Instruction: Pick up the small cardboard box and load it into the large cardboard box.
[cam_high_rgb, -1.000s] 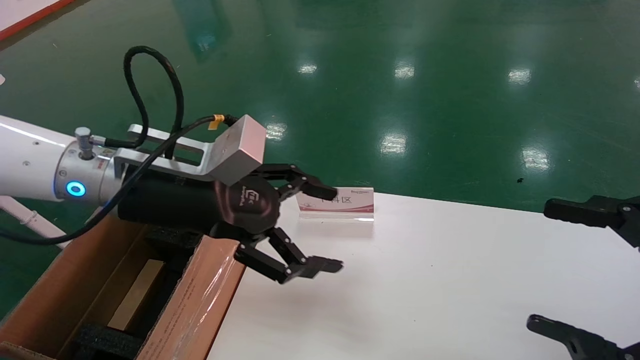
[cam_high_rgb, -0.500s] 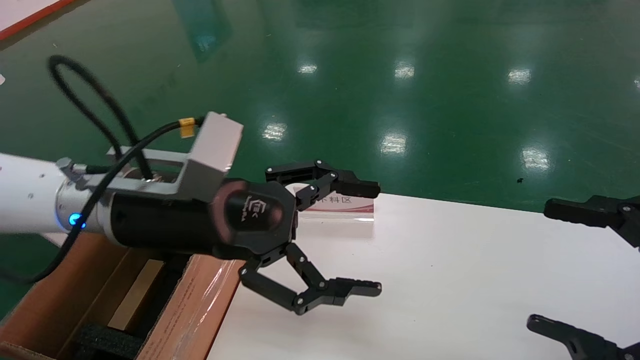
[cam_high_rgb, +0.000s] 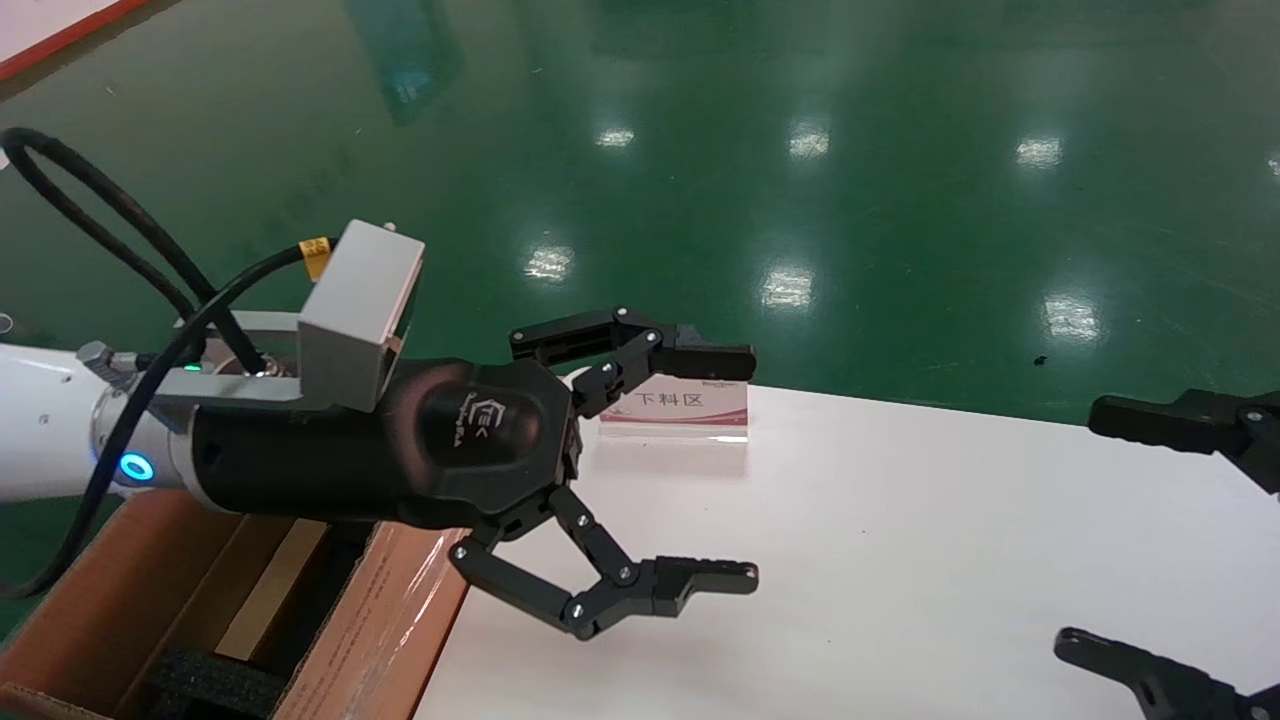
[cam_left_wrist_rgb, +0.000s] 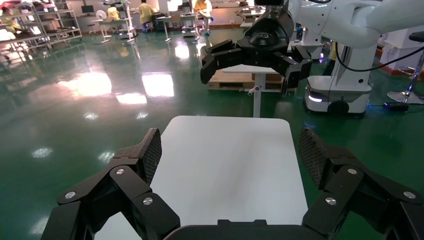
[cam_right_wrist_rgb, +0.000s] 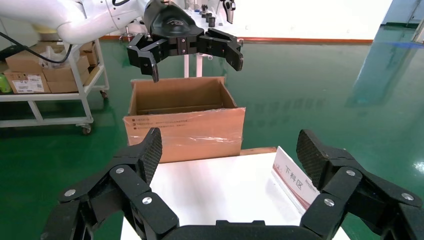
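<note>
- Your left claw (cam_high_rgb: 715, 465) hangs spread wide and empty above the near-left part of the white worktop (cam_high_rgb: 900, 560), just right of the large cardboard box (cam_high_rgb: 130, 590).
- Right claw (cam_high_rgb: 1170, 540) sits at the right edge, also spread, gripping nothing.
- A tan flat piece (cam_high_rgb: 270, 585) lies inside the large cardboard box between black foam pads (cam_high_rgb: 215, 685). It looks like the small cardboard box, but I see no recycling symbol, so I can't confirm it.
- Risk: if that is it, the load is done, and any further reach only risks clipping the taped flap (cam_high_rgb: 385, 620).
- Risk: swinging right could knock over the sign stand (cam_high_rgb: 675, 410), which is close to the upper finger.
- Head view shows the carton interior. Right wrist view shows the carton's outside (cam_right_wrist_rgb: 185, 127) and the left claw (cam_right_wrist_rgb: 185, 47) above it.
- Left wrist view shows bare worktop (cam_left_wrist_rgb: 227, 165) and no box at all.
</note>
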